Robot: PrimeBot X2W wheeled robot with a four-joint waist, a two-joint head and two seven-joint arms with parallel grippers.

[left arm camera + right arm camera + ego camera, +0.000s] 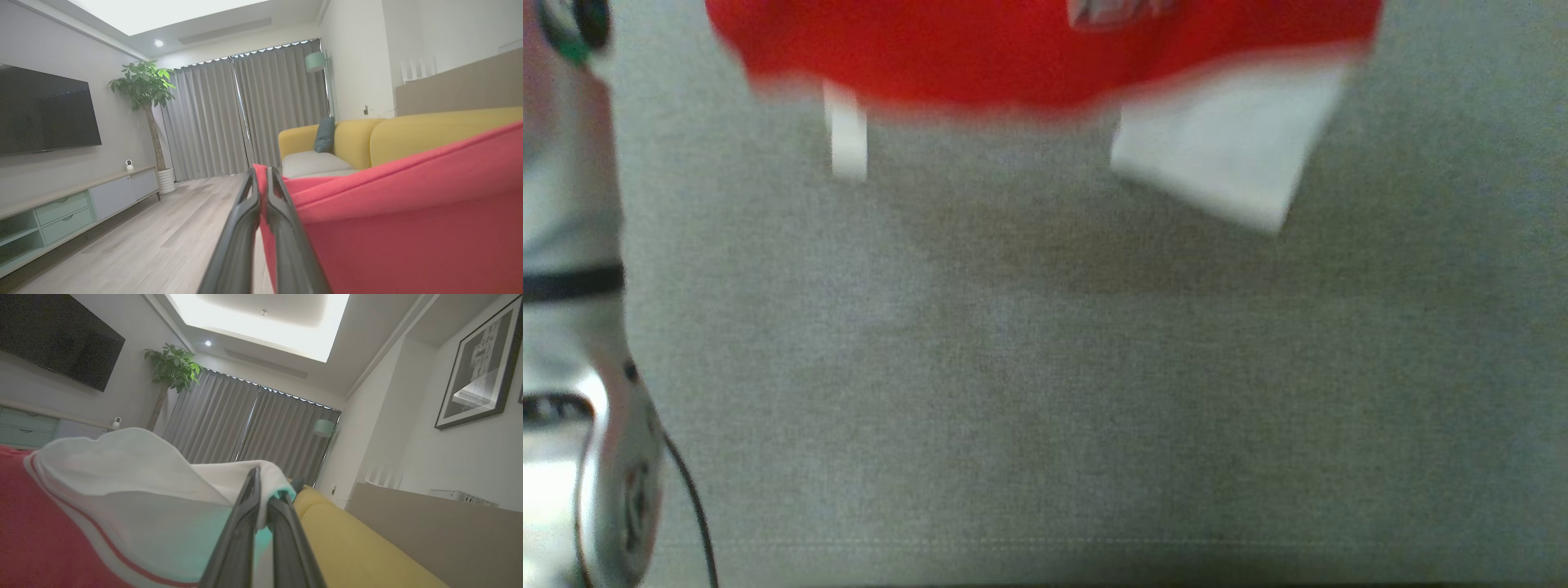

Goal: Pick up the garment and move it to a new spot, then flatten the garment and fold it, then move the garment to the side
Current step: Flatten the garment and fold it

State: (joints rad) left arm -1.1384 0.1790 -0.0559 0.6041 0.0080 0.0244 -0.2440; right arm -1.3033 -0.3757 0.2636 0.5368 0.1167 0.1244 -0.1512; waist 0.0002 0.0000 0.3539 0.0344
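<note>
The garment is red with white sleeves and hangs blurred across the top of the head view, over a grey fabric surface. One white sleeve droops at the right and a narrow white strip at the left. In the left wrist view my left gripper is shut on a red edge of the garment, which stretches away to the right. In the right wrist view my right gripper is shut on white cloth of the garment, with red fabric at the lower left.
A pale robot arm with a black cable runs down the left edge of the head view. A yellow sofa with a blue cushion, grey curtains, a potted plant, a wall television and a low cabinet stand around.
</note>
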